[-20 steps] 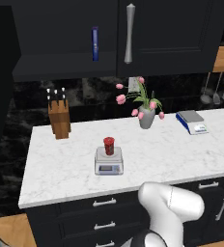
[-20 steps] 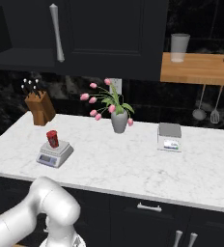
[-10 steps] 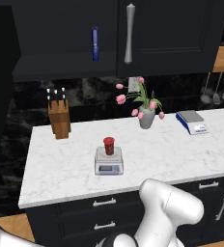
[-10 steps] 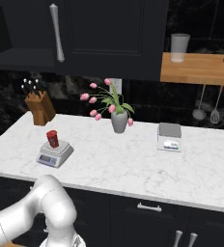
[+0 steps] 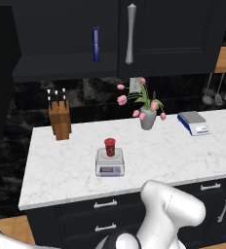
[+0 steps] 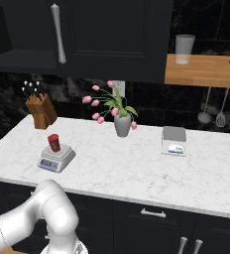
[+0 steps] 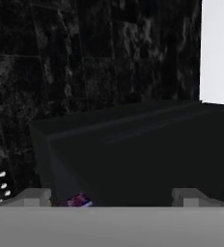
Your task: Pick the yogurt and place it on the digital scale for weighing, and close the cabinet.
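Yogurt (image 5: 109, 146) stands upright on the platform of the digital scale (image 5: 109, 163), which sits on the white marble counter (image 5: 76, 170) near its front edge. In the right base view the same pair, yogurt (image 6: 53, 142) on digital scale (image 6: 56, 158), lies at about 9 o'clock from the tulip vase (image 6: 122, 124).

Cabinet (image 5: 173, 29): the right door with its long silver handle (image 5: 130, 33) is flush; the left side stands open, showing a shelf with a thin blue bottle (image 5: 96, 44) upright just beside the handle, at its 9 o'clock.

Knife block (image 5: 60, 119) at 10 o'clock from the scale, against the dark backsplash. A second, blue-based scale (image 5: 194, 122) at 3 o'clock from the vase, well apart from the yogurt.

Gripper (image 7: 111, 198) in the hand view: both tips at the bottom edge, jaws spread wide, nothing between them. Beyond them, a dark cabinet underside and black marbled wall.
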